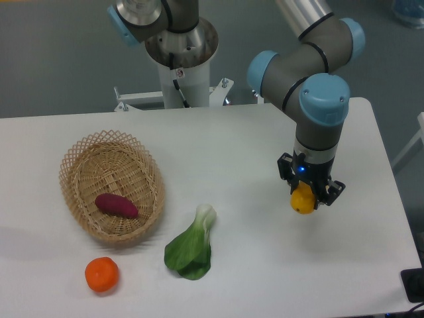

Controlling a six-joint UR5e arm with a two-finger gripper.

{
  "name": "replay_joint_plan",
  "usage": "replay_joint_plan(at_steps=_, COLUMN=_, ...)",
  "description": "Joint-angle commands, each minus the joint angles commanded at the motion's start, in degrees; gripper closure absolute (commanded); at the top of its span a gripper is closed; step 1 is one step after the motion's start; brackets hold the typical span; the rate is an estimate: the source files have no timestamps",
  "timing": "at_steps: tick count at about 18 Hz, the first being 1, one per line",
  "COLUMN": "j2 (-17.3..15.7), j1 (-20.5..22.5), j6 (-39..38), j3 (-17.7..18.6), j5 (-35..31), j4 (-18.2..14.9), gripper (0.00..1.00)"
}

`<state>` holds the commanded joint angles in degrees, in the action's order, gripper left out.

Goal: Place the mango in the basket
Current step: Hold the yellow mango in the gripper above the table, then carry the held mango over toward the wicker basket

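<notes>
Toward the right side of the white table [252, 152], the two-finger gripper [309, 196] points straight down with its jaws closed around the smooth yellow-orange mango [303, 199], only the lower end of the fruit showing below the fingers (whether it hangs clear of the tabletop I cannot tell). Far off to the left sits the oval light-tan woven wicker basket [79, 162], with a dark purple sweet potato [116, 205] lying inside it. Between them, nearer the front edge, lies a leafy green bok choy [192, 246]; a round orange tangerine [102, 274] rests just in front of the basket. The carry likely runs leftward across the table.
</notes>
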<state>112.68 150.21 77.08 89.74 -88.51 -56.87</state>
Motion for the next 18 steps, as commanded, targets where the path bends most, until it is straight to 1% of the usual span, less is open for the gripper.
replay_joint_plan(at_steps=7, j2=-0.09, j1=0.0, j6=0.0, j3=0.09, j5=0.26, j4=0.0, gripper=0.74)
replay_joint_plan(at_steps=11, j2=-0.09, j1=-0.44, j6=0.0, j3=0.79, j5=0.26, j4=0.09, gripper=0.74)
replay_joint_plan(at_steps=15, j2=-0.88, j1=-2.81, j6=-0.35, j3=1.32, j5=1.14, j4=-0.35, gripper=0.74)
replay_joint_plan(at_steps=18, j2=-1.49, j1=-5.0, j6=-0.79, j3=2.89, j5=1.41, j4=-0.44, gripper=0.73)
